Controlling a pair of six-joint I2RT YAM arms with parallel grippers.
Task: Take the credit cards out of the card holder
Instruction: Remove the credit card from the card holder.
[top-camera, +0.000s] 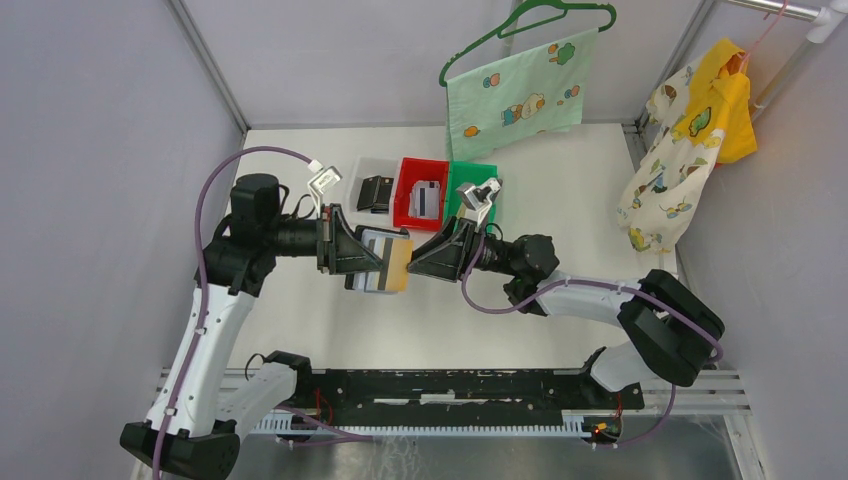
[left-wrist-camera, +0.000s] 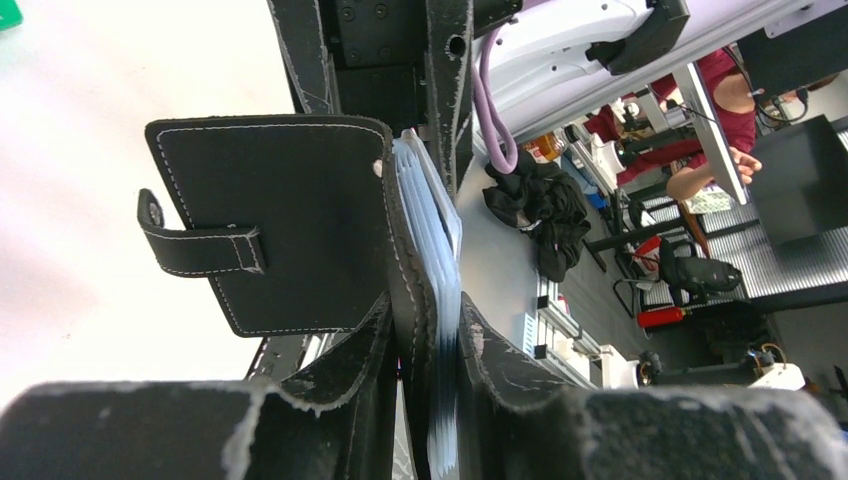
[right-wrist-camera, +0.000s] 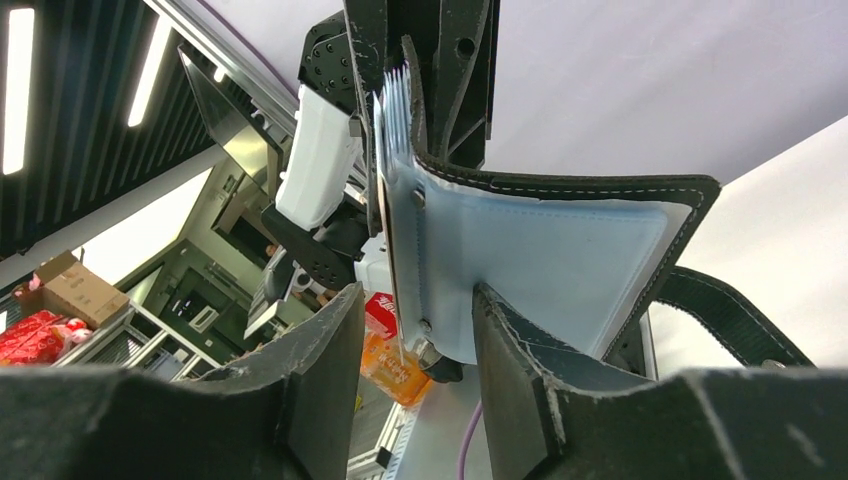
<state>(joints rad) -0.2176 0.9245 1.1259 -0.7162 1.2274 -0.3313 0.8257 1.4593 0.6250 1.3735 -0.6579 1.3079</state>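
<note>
The black card holder (top-camera: 372, 262) hangs open in mid-air above the table, and my left gripper (top-camera: 350, 250) is shut on it. In the left wrist view both fingers pinch its black cover (left-wrist-camera: 270, 220) together with the stacked sleeves (left-wrist-camera: 430, 230). A tan credit card (top-camera: 398, 266) sticks out on the holder's right side. My right gripper (top-camera: 432, 255) faces that side. In the right wrist view it (right-wrist-camera: 415, 310) stands open astride the grey-blue lining (right-wrist-camera: 550, 260), with a thin card edge (right-wrist-camera: 398, 330) in the gap. The snap tab (left-wrist-camera: 195, 245) hangs free.
Behind the grippers stand a clear bin (top-camera: 362, 170) with another black wallet (top-camera: 375, 192), a red bin (top-camera: 408, 196) holding cards, and a green bin (top-camera: 468, 172). A green hanger with a printed cloth (top-camera: 515, 100) hangs at the back. More clothes (top-camera: 690, 140) hang at the right.
</note>
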